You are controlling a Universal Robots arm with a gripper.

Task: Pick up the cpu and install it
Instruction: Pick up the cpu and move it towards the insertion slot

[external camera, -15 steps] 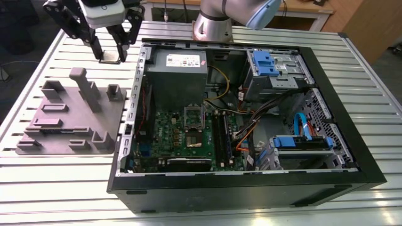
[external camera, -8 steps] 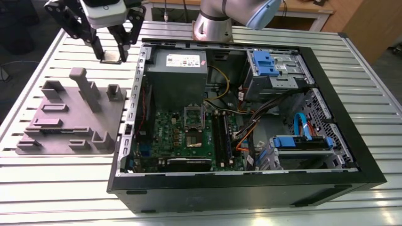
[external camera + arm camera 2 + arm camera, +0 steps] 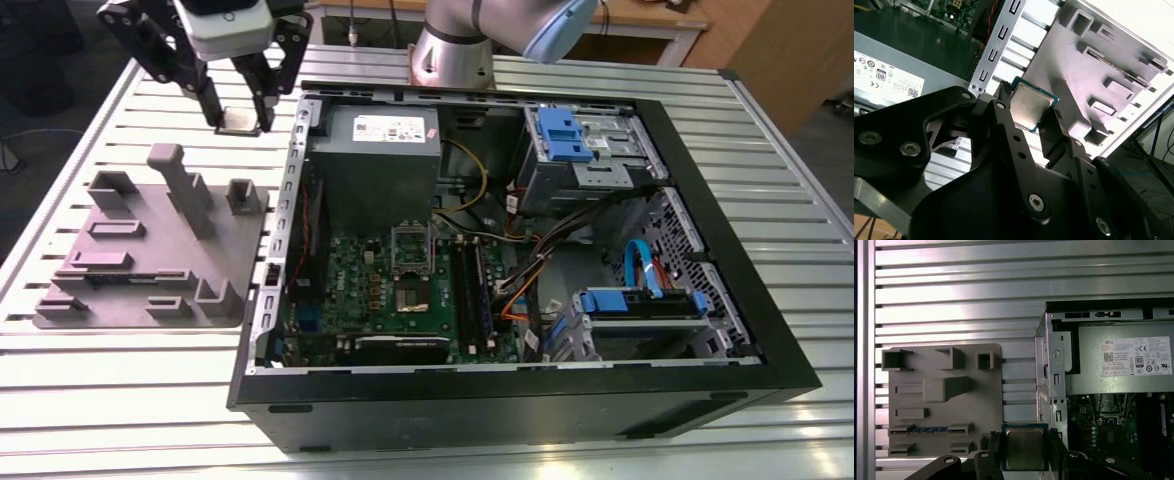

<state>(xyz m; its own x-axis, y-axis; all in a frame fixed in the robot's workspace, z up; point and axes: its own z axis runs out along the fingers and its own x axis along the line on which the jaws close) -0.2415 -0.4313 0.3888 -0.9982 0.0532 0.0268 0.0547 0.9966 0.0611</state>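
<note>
The cpu [image 3: 240, 121] is a small flat square chip with a silvery top and a green rim. My gripper [image 3: 242, 112] is shut on it, one black finger on each of two opposite edges. It hangs in the air above the slatted table, between the grey holder plate [image 3: 147, 250] and the open computer case [image 3: 534, 400]. Both wrist views show the cpu [image 3: 1030, 104] [image 3: 1024, 447] flat between the fingers [image 3: 1004, 120] [image 3: 995, 447]. Inside the case the green motherboard [image 3: 360, 290] lies with its socket [image 3: 411, 262] uncovered.
A grey power supply box [image 3: 378, 150] with a white label sits at the case's far end, near the gripper. Blue-clipped drive bays [image 3: 577, 140] and loose cables [image 3: 534, 270] fill the case on the exterior view's right. The arm's base [image 3: 451, 55] stands behind the case.
</note>
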